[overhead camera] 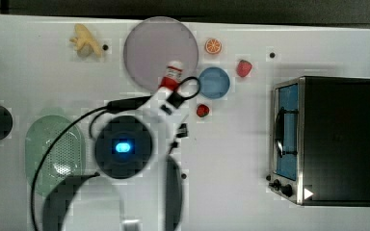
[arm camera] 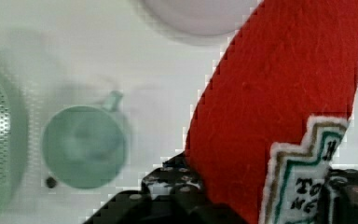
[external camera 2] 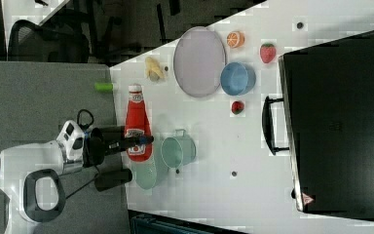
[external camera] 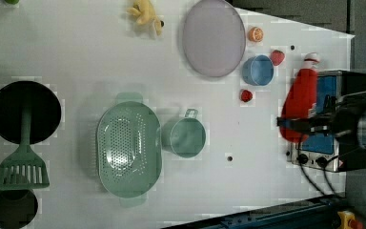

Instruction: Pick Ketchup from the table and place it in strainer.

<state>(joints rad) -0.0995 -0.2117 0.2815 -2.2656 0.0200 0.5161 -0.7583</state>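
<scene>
The Ketchup (external camera 2: 137, 122), a red soft bottle with a white cap and a label, hangs above the table, and my gripper (external camera 2: 141, 141) is shut on its lower body. In the top view the Ketchup (overhead camera: 172, 77) lies over the edge of a purple plate, the gripper (overhead camera: 171, 96) just below it. In the wrist view the Ketchup (arm camera: 279, 93) sits between the black fingers (arm camera: 177, 184). The strainer (external camera: 128, 148), a pale green oval basket with a perforated bottom, rests on the table at the top view's left (overhead camera: 55, 149), apart from the bottle.
A round green cup (external camera: 186, 137) stands beside the strainer. A purple plate (overhead camera: 161, 53), blue bowl (overhead camera: 214, 83), strawberries (overhead camera: 202, 110), orange slice (overhead camera: 213, 46) and banana toy (overhead camera: 84, 41) lie around. A toaster oven (overhead camera: 327, 139) fills the top view's right. A green spatula (external camera: 24, 167) stands in a black holder.
</scene>
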